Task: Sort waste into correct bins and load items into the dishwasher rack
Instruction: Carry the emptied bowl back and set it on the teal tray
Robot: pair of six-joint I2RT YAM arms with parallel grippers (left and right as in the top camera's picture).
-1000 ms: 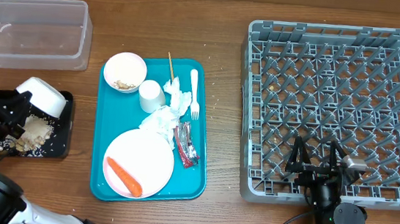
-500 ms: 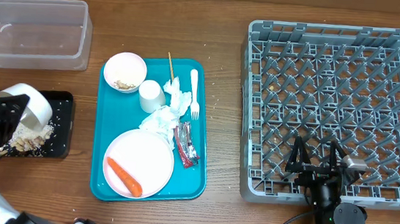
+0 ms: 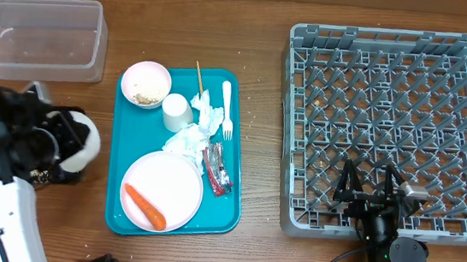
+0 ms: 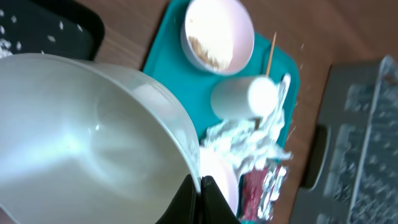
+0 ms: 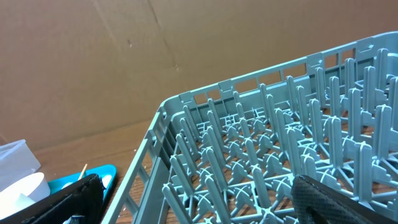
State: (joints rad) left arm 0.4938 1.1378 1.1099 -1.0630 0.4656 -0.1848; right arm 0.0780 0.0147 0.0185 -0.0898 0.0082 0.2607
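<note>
Now the left gripper (image 4: pixel 200 190) is clamped on the rim of the bowl (image 4: pixel 93 137), held just left of the tray (image 3: pixel 241 123). The rack (image 3: pixel 288 128) lies well off to its right, across the tray; the right gripper (image 3: pixel 368 185), fingers apart, sits much nearer, at the rack's near edge

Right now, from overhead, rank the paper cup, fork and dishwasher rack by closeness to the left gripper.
1. Paper cup, on the tray, right of the left gripper.
2. Fork, along the tray's right side.
3. Dishwasher rack, far right.
</note>
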